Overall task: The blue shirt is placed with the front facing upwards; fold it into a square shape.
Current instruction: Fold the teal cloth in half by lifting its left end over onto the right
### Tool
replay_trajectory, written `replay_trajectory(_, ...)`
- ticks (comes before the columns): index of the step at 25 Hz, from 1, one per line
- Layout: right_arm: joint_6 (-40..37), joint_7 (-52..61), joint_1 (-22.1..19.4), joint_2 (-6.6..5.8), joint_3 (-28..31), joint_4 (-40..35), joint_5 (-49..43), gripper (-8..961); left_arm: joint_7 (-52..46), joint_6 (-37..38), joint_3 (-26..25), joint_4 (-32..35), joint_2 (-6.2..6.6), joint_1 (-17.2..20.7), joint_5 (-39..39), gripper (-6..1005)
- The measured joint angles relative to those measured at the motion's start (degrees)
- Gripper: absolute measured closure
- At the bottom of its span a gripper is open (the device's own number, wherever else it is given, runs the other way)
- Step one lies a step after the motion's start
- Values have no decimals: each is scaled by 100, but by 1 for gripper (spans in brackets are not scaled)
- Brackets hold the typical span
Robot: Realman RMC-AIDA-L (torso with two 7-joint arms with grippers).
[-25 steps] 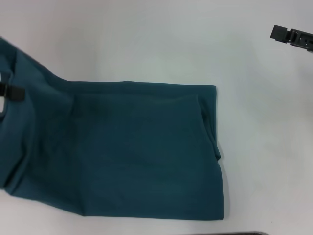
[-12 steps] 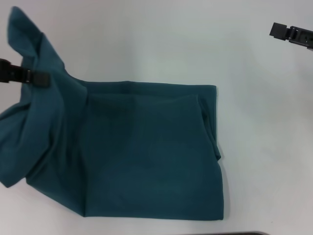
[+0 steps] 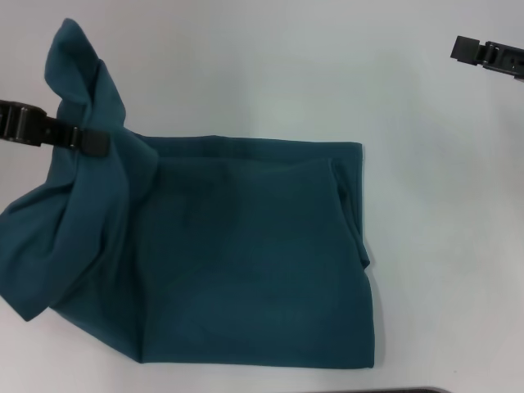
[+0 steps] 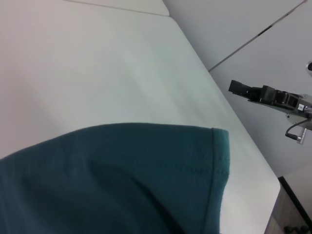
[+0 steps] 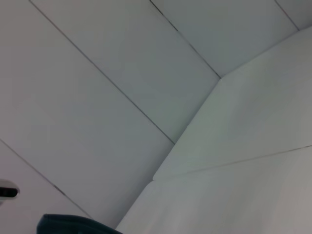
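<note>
Our left gripper [image 3: 92, 143] reaches in from the left edge of the head view and is clamped on a bunched fold of the blue shirt [image 3: 246, 254], holding that part lifted above the bench [image 3: 246, 65]. From the grip the cloth rises into a crumpled peak toward the far side and hangs down in a loose drape toward the near left, where a square-cornered flap spills past the rest of the garment. Outward from there, the shirt lies flat as a wide plain teal panel across the middle of the white bench, its far edge running straight and its right edge ending in a hemmed border with a narrow fold tucked along it. No lettering shows on the surface we see. In the left wrist view the shirt [image 4: 112, 180] fills the lower part of the picture, with a stitched hem at its corner, and the pale bench [image 4: 97, 63] stretches beyond it. Our right gripper [image 3: 468, 51] hangs well apart from the shirt, over the far right of the bench, touching nothing; we cannot tell how its jaws stand. The same gripper [image 4: 240, 87] appears farther off in the left wrist view, off past the bench edge.
</note>
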Motion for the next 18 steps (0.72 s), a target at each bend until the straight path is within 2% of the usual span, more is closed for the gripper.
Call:
replay_trajectory(3,-1,0,8,-13,-19,1,2,176,-87,-2,88,-24,-29,-60,-38,980)
replay_trajectory(7,-1,1,19,-18,-19,2,-1,176,-165,-8,190,-55,-132,-182,-109,980)
replay_trajectory(18,1,1,21,-102,-86,26,-3,176,-343,-33,334,-267,-566,-359,-341,975)
